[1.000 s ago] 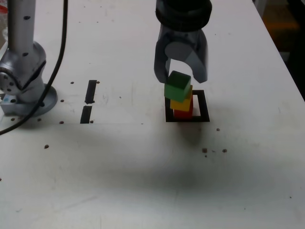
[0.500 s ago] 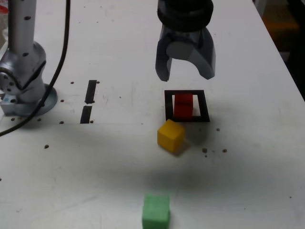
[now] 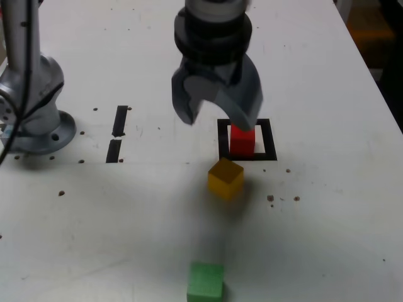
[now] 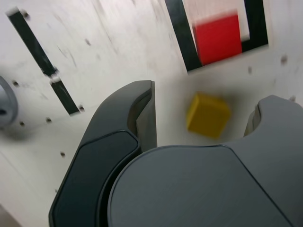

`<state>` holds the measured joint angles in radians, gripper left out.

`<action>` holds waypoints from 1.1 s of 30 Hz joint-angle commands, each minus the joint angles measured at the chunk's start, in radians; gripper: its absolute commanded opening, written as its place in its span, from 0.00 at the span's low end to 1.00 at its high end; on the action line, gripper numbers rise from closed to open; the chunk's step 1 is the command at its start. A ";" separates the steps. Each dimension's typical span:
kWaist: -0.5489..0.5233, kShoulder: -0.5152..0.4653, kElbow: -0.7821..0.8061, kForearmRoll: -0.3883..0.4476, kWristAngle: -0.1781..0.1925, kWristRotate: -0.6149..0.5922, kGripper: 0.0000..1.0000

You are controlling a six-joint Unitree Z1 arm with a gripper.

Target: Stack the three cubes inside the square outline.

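Red cube (image 3: 242,142) inside the square outline (image 3: 269,139), just beyond the claw (image 3: 217,121). Yellow cube (image 3: 225,178) on the table, outside the outline, nearer the camera than the claw. Green cube (image 3: 205,282) farther off that way. Claw wide, empty. Base looks placed; yellow and green remain to stack.

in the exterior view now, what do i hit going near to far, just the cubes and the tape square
Small matte green cube → small matte yellow cube → square outline of black tape, with the small matte red cube inside it.
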<state>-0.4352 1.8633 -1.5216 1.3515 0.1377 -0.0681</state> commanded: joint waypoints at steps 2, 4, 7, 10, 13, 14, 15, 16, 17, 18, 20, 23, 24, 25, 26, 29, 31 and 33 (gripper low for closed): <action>-0.084 -0.011 0.030 -0.076 0.013 0.001 0.80; -0.125 -0.012 0.058 -0.119 0.011 -0.005 0.83; -0.169 -0.014 0.093 -0.157 0.008 -0.022 0.86; -0.212 -0.015 0.138 -0.193 0.015 -0.040 0.88; -0.220 -0.014 0.176 -0.206 0.021 -0.039 0.87; -0.220 -0.014 0.190 -0.209 0.022 -0.038 0.87; -0.220 -0.013 0.202 -0.210 0.023 -0.036 0.87; -0.220 -0.011 0.209 -0.211 0.025 -0.035 0.87; -0.220 -0.009 0.215 -0.212 0.025 -0.033 0.86; -0.220 -0.006 0.219 -0.212 0.026 -0.032 0.86; -0.220 0.003 0.224 -0.215 0.026 -0.029 0.86; -0.220 0.026 0.219 -0.224 0.025 -0.021 0.85; -0.220 0.039 0.214 -0.228 0.023 -0.018 0.85; -0.220 0.051 0.208 -0.230 0.022 -0.014 0.85; -0.220 0.059 0.204 -0.230 0.021 -0.012 0.85; -0.220 0.084 0.190 -0.230 0.020 -0.005 0.85; -0.220 0.095 0.181 -0.230 0.020 -0.001 0.85; -0.219 0.105 0.172 -0.230 0.019 0.002 0.85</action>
<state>-0.6540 1.9657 -1.3456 1.1207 0.1572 -0.0672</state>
